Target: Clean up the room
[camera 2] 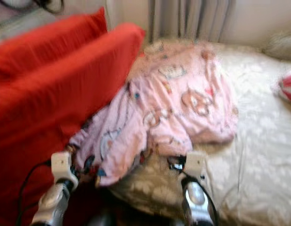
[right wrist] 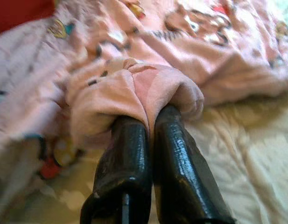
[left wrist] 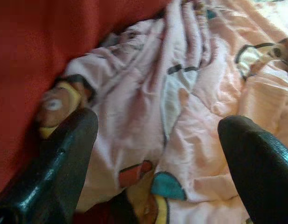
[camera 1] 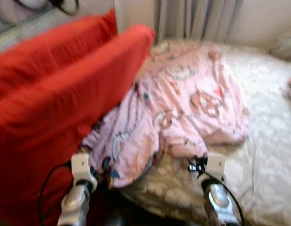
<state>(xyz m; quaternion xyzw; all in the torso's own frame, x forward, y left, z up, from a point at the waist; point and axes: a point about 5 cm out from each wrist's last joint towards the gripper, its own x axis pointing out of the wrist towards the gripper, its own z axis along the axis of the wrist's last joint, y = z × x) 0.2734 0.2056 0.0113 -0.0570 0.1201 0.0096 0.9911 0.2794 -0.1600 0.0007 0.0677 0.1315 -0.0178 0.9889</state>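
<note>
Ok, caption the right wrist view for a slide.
Right tool shut on a fold of the pink blanket over the cream bedspread.

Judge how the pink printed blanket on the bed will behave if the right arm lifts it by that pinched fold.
The pink blanket lies crumpled in soft folds, so it will likely hang limp. With the right gripper pinching one small fold, most cloth should trail, probably dragging against the red cushion.

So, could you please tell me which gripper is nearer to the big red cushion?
Left. The left gripper, jaws open, sits right beside the big red cushion at the pink printed blanket's edge. The right gripper is farther off, shut on a blanket fold over the cream bedspread.
</note>
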